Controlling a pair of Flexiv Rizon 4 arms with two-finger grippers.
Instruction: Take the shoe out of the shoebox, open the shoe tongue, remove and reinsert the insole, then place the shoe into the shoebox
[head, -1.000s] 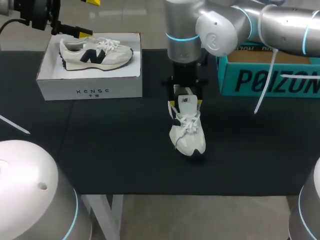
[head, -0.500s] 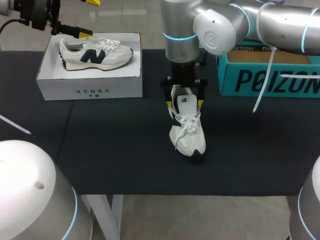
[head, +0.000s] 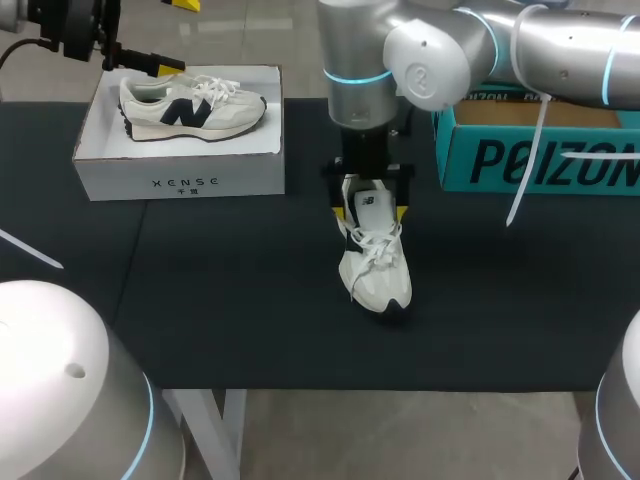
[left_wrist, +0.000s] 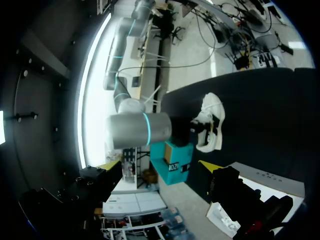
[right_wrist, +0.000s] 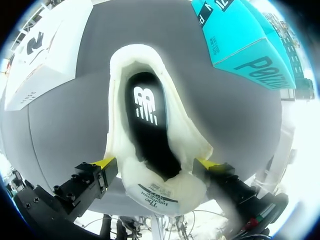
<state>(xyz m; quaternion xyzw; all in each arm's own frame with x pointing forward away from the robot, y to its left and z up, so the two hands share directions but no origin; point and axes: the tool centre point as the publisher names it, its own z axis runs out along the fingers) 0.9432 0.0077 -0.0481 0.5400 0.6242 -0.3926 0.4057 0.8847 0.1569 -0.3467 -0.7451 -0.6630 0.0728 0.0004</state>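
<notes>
Shoe (head: 375, 275) sits mid table (head: 230, 300). Right gripper (right_wrist: 156, 163) over it, fingers wide, straddling the opening. Prob. insole (right_wrist: 150, 130) removal step; next needs fingers in to pinch insole edge.

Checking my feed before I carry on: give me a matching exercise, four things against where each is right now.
Things:
1. loose white shoe
2. shoe with the navy side mark
3. teal box
4. right gripper

Places:
A. inside the white shoebox
B. at the loose white shoe's opening
C. on the black table, outside both boxes
D. rear right of the table

Pairs: 1-C, 2-A, 3-D, 4-B
</notes>
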